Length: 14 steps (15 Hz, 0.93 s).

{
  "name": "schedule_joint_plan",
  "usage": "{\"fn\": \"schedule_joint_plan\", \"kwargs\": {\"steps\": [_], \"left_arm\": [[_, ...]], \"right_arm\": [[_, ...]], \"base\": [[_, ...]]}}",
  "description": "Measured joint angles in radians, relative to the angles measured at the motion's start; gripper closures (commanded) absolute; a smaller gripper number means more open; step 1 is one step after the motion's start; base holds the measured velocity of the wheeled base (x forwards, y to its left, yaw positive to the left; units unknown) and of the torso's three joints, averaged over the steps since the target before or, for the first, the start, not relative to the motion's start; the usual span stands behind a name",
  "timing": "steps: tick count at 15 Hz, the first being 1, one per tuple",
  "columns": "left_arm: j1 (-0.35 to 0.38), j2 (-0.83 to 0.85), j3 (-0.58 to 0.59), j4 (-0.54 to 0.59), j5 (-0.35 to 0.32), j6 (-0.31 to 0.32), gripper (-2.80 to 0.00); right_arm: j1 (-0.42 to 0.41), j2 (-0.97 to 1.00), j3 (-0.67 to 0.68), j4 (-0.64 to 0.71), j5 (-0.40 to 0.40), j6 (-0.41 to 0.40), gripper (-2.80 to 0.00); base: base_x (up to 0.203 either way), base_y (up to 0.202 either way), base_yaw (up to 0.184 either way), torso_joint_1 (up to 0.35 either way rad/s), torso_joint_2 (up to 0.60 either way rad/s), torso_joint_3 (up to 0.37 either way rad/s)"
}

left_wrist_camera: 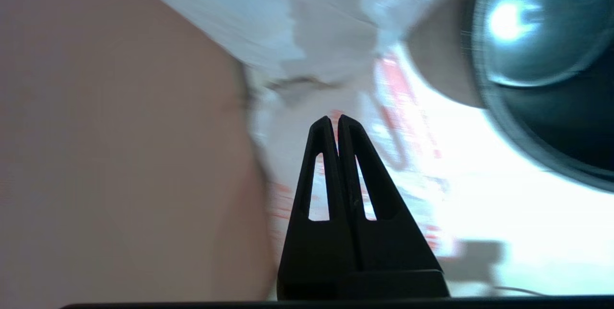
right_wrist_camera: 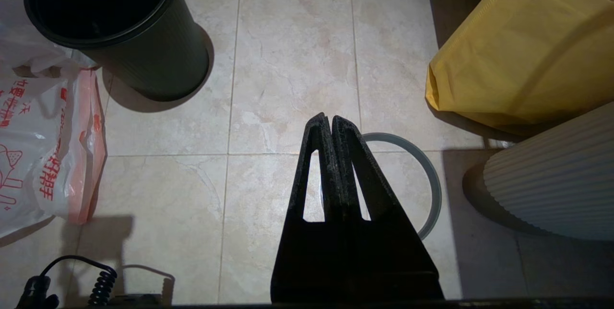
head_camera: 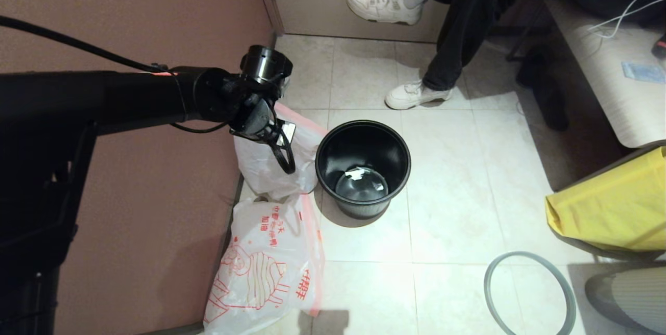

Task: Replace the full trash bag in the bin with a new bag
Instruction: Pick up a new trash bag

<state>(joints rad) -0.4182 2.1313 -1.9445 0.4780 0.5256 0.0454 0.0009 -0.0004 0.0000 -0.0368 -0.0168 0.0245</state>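
step: old bag's out, bin (head_camera: 362,168) is bare, so we reckon fetching the new bag (head_camera: 265,267) is next
left gripper (head_camera: 285,160): clenched, nothing in it, full trash bag (head_camera: 265,166) right behind the jaws
next move: we'd open up, drop toward the new bag below the tips
room: wall hugs one side, bin the other
right gripper (right_wrist_camera: 332,119): parked, clenched, ring rim (right_wrist_camera: 422,179) beneath
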Motion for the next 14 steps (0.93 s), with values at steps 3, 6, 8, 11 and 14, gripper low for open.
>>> {"fn": "schedule_joint_plan", "kwargs": {"steps": [3, 6, 8, 11, 14], "left_arm": [[0.033, 0.088, -0.002, -0.008, -0.028, -0.229, 0.00], [0.056, 0.220, 0.015, -0.076, -0.034, -0.400, 0.00], [0.088, 0.336, 0.004, -0.232, 0.043, -0.381, 0.00], [0.122, 0.468, -0.010, -0.507, 0.194, -0.229, 0.00], [0.138, 0.580, -0.012, -0.653, 0.220, -0.148, 0.00]], "right_arm": [[0.000, 0.000, 0.000, 0.000, 0.000, 0.000, 0.00], [0.001, 0.000, 0.000, 0.000, 0.000, 0.000, 0.00], [0.000, 0.000, 0.000, 0.000, 0.000, 0.000, 0.00], [0.001, 0.000, 0.000, 0.001, 0.000, 0.000, 0.00], [0.000, 0.000, 0.000, 0.000, 0.000, 0.000, 0.00]], "base": [[0.000, 0.000, 0.000, 0.000, 0.00, 0.000], [0.000, 0.000, 0.000, 0.000, 0.00, 0.000], [0.000, 0.000, 0.000, 0.000, 0.00, 0.000], [0.000, 0.000, 0.000, 0.000, 0.00, 0.000], [0.000, 0.000, 0.000, 0.000, 0.00, 0.000]]}}
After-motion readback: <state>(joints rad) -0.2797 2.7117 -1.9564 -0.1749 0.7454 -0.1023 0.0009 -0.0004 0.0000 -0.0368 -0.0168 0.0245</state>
